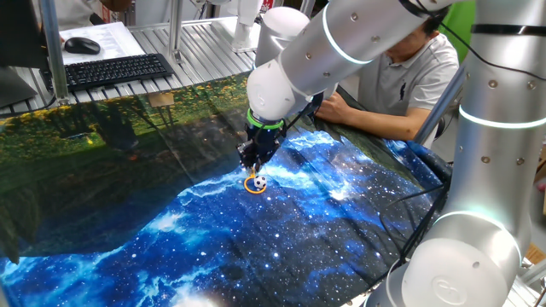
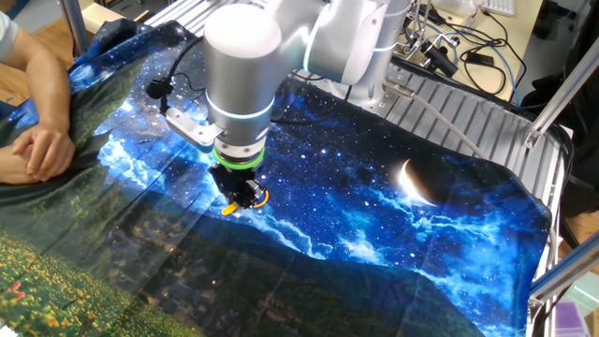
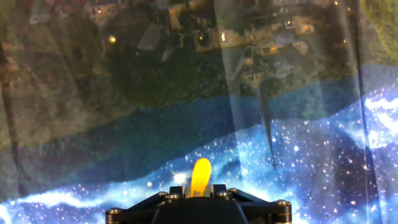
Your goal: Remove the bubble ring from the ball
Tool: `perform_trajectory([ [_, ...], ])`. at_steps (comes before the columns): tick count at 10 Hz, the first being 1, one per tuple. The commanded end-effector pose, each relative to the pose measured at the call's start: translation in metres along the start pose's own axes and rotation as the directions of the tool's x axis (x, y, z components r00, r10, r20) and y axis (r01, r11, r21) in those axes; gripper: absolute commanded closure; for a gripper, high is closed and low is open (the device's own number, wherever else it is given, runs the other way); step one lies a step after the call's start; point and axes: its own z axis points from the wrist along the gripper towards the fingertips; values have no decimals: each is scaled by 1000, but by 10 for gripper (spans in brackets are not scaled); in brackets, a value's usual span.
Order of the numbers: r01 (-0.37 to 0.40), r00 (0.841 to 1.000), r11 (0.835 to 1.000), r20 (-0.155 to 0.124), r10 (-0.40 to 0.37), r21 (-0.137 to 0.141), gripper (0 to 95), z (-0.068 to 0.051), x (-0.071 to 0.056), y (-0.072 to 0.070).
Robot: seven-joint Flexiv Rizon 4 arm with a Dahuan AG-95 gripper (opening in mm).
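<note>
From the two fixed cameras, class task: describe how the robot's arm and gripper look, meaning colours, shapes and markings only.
The arm is made of thick, rounded, glossy silver-grey segments with pale glowing rings at the joints. A green band circles the wrist. The gripper is small, black and blocky, with visible bolts in the hand view. A black cable runs beside the wrist.

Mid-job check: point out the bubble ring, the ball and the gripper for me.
bubble ring (image 1: 253, 185): one fixed view, orange hoop's lower-left rim on the cloth.
ball (image 1: 260, 182): one fixed view, its white top inside the hoop.
gripper (image 1: 254, 165): one fixed view, tips of the jaws above the ring.
</note>
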Motion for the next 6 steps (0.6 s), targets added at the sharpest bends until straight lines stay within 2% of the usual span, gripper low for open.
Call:
perform_trajectory([
  [1, -5, 1000, 1000, 3, 5, 7, 950, 0, -1, -1],
  [3, -1, 1000, 1000, 3, 1, 7, 950, -1, -1, 0],
  [6, -8, 999, 1000, -35, 8, 10, 950, -15, 2, 1],
])
